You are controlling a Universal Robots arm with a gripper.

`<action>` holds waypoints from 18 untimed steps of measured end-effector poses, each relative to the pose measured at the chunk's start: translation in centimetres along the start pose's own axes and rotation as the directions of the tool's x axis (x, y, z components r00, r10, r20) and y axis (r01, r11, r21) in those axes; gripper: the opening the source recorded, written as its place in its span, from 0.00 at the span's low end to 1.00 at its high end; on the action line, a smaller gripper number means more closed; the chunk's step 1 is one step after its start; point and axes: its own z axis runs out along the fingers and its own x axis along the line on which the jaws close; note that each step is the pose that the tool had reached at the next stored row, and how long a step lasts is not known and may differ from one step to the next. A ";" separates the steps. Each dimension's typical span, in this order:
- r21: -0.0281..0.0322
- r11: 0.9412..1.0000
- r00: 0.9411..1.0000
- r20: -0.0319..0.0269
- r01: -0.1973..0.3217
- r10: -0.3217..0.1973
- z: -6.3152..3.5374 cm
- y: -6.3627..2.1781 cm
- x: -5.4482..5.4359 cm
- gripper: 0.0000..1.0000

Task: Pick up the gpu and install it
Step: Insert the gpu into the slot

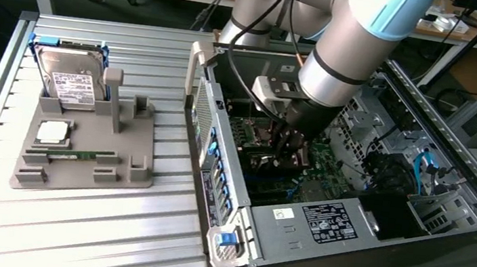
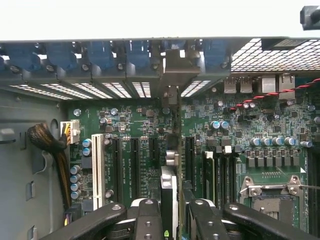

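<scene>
Deep inside the open case [image 1: 449,200], the pincer [image 2: 169,210] grasps the gpu [image 2: 170,165] edge-on, its bracket facing the rear openings, lined up over a motherboard [image 2: 140,125] slot

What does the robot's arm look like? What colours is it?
The arm is a fat silver-grey tube with light blue caps at its joints. A black cable loops beside it. The gripper at its end is black, with dark metal fingers and round screws.
</scene>
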 end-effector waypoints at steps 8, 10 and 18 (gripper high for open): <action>0.000 1.000 1.000 0.000 0.000 0.000 0.32 -0.02 0.0 0.27; 0.000 1.000 1.000 0.001 0.000 0.000 0.40 -0.03 0.0 0.27; 0.000 1.000 1.000 0.000 0.000 0.000 0.70 -0.05 -0.1 0.27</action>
